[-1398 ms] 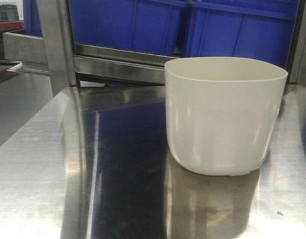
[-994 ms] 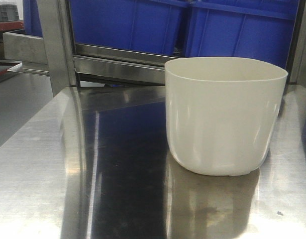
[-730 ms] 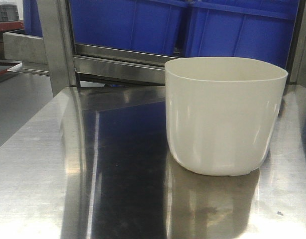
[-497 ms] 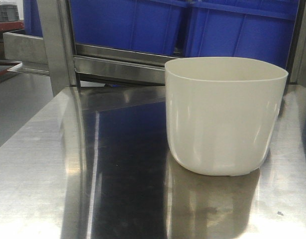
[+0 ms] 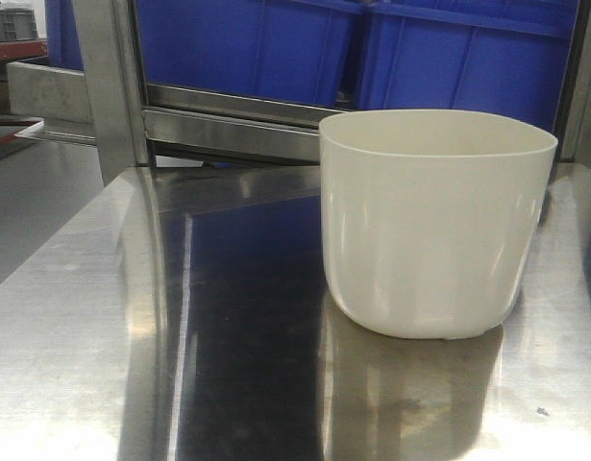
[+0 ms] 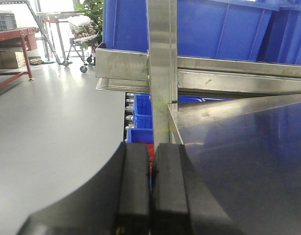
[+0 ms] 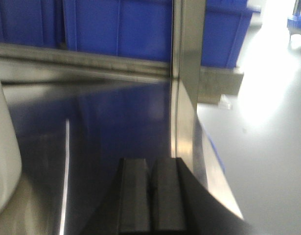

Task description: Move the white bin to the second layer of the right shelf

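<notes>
The white bin (image 5: 434, 223) stands upright on the shiny steel table (image 5: 103, 327), right of centre in the front view. A slice of its wall shows at the left edge of the right wrist view (image 7: 2, 156). My left gripper (image 6: 151, 147) is shut and empty, low at the table's left front corner, far from the bin. My right gripper (image 7: 151, 161) is shut and empty, over the table's right side, to the right of the bin. Neither gripper shows in the front view. The shelf level with white rollers shows in the left wrist view.
Blue crates (image 5: 276, 48) sit on a steel rack rail (image 5: 228, 125) behind the table. A steel upright post (image 5: 108, 86) stands at the back left, and another (image 7: 187, 73) at the right. More blue crates (image 6: 140, 120) sit lower. Grey floor lies on both sides.
</notes>
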Controlling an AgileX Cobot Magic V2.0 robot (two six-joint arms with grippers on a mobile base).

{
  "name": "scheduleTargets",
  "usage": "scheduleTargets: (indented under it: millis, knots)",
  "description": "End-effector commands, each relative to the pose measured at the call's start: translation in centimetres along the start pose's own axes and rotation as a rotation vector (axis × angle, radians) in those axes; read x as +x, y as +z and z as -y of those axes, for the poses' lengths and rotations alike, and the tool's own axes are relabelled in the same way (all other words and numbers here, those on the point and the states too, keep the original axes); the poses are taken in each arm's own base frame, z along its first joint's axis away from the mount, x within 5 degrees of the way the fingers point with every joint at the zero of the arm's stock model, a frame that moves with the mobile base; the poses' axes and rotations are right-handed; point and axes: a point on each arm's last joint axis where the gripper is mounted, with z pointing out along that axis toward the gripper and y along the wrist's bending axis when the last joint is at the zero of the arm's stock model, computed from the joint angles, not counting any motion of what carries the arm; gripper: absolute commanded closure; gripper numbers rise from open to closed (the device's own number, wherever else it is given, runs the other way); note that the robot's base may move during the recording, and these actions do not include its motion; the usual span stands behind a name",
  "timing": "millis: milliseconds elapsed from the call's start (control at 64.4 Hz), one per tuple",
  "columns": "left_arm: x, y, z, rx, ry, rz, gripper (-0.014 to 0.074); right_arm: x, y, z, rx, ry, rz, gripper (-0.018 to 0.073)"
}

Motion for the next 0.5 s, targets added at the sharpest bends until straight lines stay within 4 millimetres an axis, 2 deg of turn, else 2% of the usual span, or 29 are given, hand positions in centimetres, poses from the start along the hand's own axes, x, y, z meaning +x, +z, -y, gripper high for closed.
scheduleTargets:
  millis: [0, 109, 217, 388, 481]
  knots:
    - [0.4, 0.0, 0.0, -0.005, -0.009, 0.062, 0.0512, -2.7, 0.0, -0.3, -0.025, -0.016, 0.21, 0.051]
    - [0.4, 0.0, 0.0, -0.005, -0.009, 0.062, 0.0512, -5.0, 0.8, -0.5, -0.033, -0.008, 0.245, 0.051]
    - [0.4, 0.0, 0.0, -0.005, -0.009, 0.062, 0.0512, -8.6, 2.2, -0.7, -0.035, -0.008, 0.261, 0.051]
    - [0.4, 0.0, 0.0, -0.005, -0.009, 0.062, 0.0512, -14.6, 6.4, -1.1, -0.026, -0.009, 0.181, 0.051]
    - [0.4, 0.0, 0.0, -0.005, -0.009, 0.062, 0.0512, -17.2, 9.8, -1.3, -0.018, 0.007, 0.054, 0.051]
